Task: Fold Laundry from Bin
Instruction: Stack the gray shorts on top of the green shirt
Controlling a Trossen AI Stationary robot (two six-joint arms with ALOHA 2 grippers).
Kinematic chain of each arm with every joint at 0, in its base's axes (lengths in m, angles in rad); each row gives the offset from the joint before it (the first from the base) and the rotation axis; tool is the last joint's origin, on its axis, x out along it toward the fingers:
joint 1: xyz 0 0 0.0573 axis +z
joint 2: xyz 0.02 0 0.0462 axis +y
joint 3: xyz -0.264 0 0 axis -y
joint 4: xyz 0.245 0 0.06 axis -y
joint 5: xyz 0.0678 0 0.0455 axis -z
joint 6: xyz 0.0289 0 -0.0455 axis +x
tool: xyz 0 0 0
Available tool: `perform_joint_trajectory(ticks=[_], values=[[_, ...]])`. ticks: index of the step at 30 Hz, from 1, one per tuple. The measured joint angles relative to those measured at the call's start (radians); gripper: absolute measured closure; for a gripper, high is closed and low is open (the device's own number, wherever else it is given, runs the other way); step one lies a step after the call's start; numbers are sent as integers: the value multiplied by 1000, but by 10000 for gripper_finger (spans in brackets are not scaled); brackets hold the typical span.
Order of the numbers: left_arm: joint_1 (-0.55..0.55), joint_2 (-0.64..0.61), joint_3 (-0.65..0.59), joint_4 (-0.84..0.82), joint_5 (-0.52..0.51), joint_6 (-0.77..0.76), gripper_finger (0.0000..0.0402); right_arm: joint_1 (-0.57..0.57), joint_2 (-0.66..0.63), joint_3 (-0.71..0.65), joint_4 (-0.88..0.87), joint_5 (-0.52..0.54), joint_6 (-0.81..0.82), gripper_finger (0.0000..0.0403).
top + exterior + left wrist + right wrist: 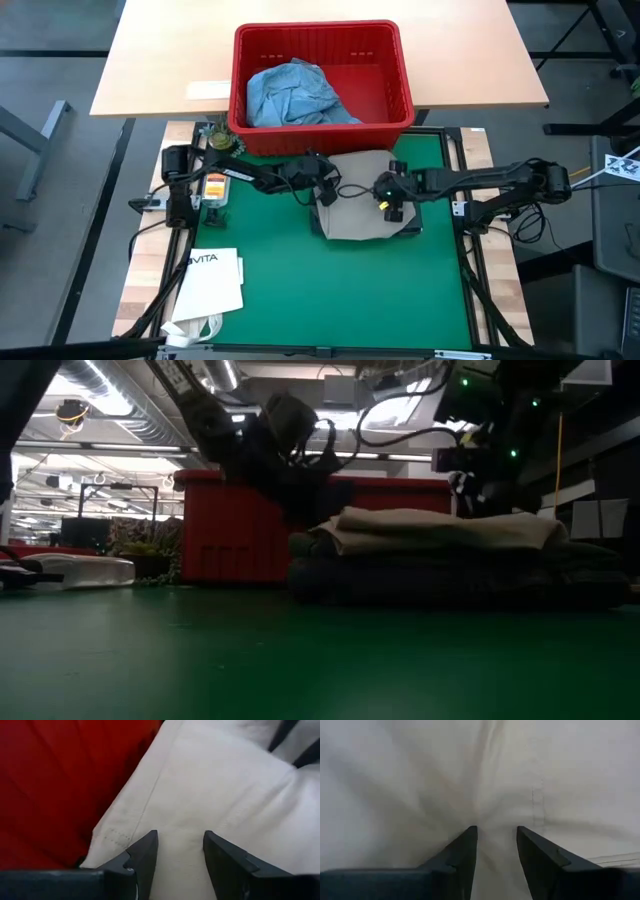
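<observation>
The green mat (330, 290) lies mostly bare in front. Both grippers press on the folded khaki garment (362, 200) with fingers parted, pinching nothing: left gripper (325, 192) at its left edge, right gripper (392, 205) near the right edge. Behind, touching the stack, the red bin (320, 45) holds the blue jeans (295, 95).

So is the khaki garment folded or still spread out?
Folded. The khaki garment lies as a compact rectangle atop a dark folded stack on the green mat.
</observation>
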Motion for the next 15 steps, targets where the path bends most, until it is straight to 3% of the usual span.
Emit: perform_joint_trajectory(ticks=[8,15], values=[[26,36,1,7,14,-17,246,0,-9,-28,24,-22,0,260],[18,-67,-1,-3,7,-16,246,0,-53,63,-83,-31,-5,260]])
